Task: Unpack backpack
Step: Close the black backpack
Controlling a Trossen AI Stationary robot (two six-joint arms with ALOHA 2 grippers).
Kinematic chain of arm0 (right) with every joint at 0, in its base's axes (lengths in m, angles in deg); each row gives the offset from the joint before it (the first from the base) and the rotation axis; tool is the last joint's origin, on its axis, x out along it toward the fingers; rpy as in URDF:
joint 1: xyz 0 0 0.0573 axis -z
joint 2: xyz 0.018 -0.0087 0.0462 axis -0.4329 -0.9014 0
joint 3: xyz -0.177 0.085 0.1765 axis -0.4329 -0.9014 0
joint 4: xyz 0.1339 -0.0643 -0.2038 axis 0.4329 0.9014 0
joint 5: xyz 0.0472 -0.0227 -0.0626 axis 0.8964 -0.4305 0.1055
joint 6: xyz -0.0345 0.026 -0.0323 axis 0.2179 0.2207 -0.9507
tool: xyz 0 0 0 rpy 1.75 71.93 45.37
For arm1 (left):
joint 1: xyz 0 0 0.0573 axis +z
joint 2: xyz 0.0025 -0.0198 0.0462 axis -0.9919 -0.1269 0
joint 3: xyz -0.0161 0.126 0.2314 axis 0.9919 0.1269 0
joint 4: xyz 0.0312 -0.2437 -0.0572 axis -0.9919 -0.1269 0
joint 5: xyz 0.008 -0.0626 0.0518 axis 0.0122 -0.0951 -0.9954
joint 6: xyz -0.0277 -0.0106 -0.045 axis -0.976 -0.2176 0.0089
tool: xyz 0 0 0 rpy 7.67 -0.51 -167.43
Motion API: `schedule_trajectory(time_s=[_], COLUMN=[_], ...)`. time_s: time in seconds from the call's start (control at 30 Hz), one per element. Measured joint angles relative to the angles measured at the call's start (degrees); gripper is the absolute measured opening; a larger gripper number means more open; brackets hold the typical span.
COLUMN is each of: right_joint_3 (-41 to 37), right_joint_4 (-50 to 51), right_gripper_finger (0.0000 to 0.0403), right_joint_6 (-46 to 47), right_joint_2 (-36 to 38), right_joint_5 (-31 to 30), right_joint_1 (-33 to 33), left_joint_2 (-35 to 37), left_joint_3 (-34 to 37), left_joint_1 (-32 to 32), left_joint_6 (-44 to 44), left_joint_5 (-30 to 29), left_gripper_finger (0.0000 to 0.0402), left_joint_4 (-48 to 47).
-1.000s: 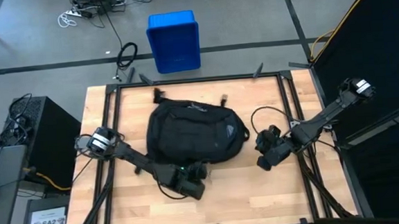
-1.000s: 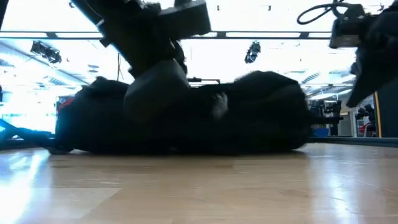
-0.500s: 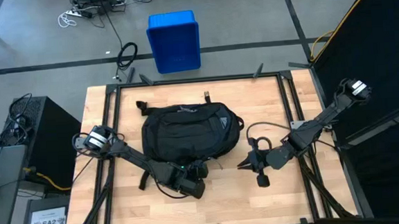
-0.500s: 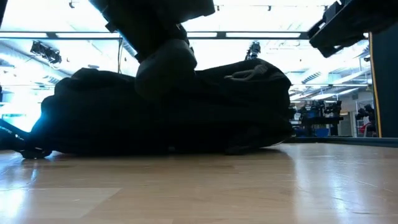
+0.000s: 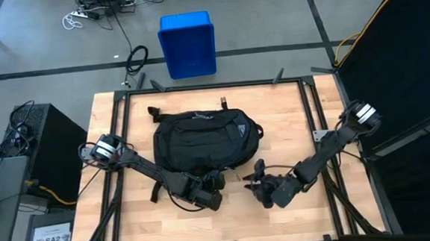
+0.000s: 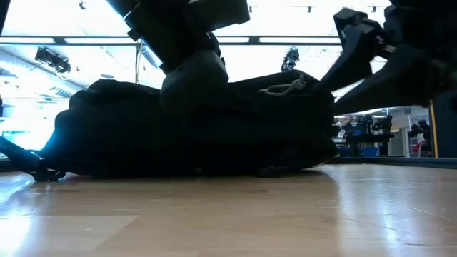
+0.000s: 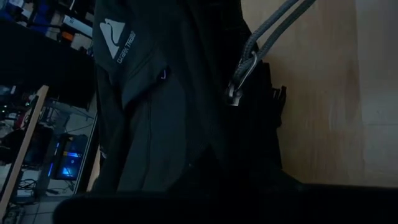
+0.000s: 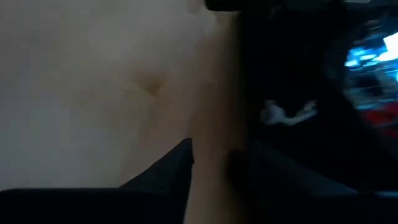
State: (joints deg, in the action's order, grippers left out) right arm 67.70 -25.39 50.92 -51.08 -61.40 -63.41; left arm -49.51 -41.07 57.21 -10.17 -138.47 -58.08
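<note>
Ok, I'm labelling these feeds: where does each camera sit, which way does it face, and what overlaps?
High view: overhead, straight down on the table, backpack, both arms.
Low view: table height, level across at the backpack; arms drop in from above.
Left wrist view: on the left arm, close on the backpack's logo panel and zipper pull.
Right wrist view: on the right arm, over wood toward the backpack.
Shared: all four show the backpack.

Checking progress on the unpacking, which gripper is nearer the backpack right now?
Left. The left gripper is at the backpack's near edge; the right gripper sits apart, off its near right corner.
</note>
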Motion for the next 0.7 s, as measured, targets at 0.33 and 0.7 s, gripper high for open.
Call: schedule_trajectory(time_s=[0.33, 0.7], right_joint_3=[1.04, 1.18], right_joint_4=[-3.08, -14.43], right_gripper_finger=[0.0222, 0.0160], right_joint_6=[-6.78, -17.66], right_joint_2=[-1.65, -7.21], right_joint_5=[-8.11, -7.05], right_joint_1=[0.79, 0.97], left_joint_2=[0.00, 0.00], left_joint_3=[0.00, -0.07], left_joint_1=[0.00, 0.02], left_joint_6=[-0.08, -0.17], left_joint_5=[0.02, -0.01], left_gripper_finger=[0.0000, 0.0000], left_joint_4=[0.66, 0.66])
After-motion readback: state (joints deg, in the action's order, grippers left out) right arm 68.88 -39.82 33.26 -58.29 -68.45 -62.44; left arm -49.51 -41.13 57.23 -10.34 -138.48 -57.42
